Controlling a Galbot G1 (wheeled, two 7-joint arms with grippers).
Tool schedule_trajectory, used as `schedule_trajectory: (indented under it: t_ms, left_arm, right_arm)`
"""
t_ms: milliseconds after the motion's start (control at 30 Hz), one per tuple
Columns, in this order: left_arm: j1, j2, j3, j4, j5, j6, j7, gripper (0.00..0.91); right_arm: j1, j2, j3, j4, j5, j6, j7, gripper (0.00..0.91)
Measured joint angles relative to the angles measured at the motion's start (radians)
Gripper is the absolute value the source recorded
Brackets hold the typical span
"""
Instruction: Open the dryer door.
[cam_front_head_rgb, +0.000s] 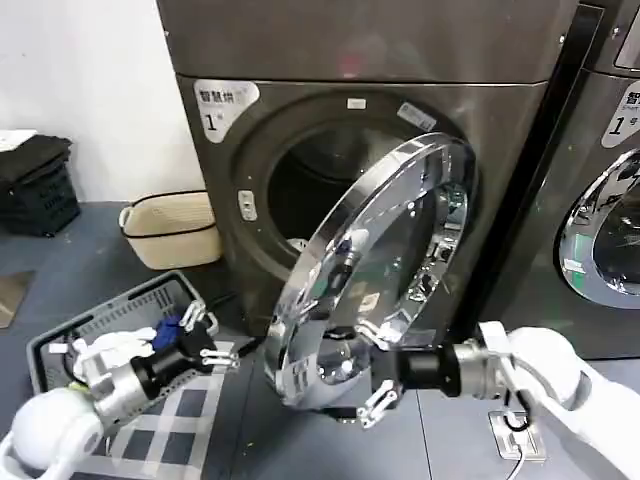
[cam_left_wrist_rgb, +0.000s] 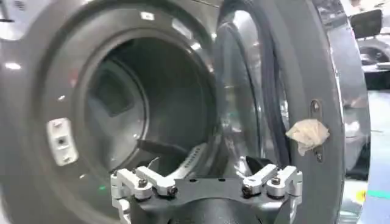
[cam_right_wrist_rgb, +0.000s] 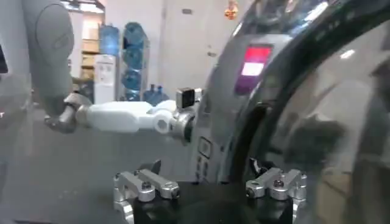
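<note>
- While the right gripper (cam_front_head_rgb: 372, 385) reached level, fingers spread at the round chrome-ringed dryer door's (cam_front_head_rgb: 375, 270) lower rim, that door stood half-open.
- Left gripper (cam_front_head_rgb: 205, 335) hung low, released, in front of the open dryer.

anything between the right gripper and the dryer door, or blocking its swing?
Nothing visible. The right gripper sits open at the lower rim of the round chrome-ringed dryer door, already swung partly open. The space toward the neighbouring grey machine looks free. The left gripper hangs in front of the open dryer.
</note>
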Motion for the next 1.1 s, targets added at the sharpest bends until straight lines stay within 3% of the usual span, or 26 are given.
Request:
schedule_trajectory:
  t_ms: [500,933,1100]
  left_arm:
    - [-0.159,0.017,0.164,0.03,-0.038,-0.019,0.005,0.907]
    - [-0.231,0.025,0.247,0.044,-0.051,-0.033,0.0,0.907]
    - [-0.272,0.021,0.298,0.059,-0.047,-0.036,-0.002,0.907]
  right_arm:
    - [-0.598,0.111,0.679,0.006,-0.091,0.063,0.111,0.907]
    - [-0.887,0.439,1.08,0.02,-0.224,0.077,0.339,0.907]
    - [-0.916,0.551,1.185,0.01,-0.3,0.034,0.442,0.907]
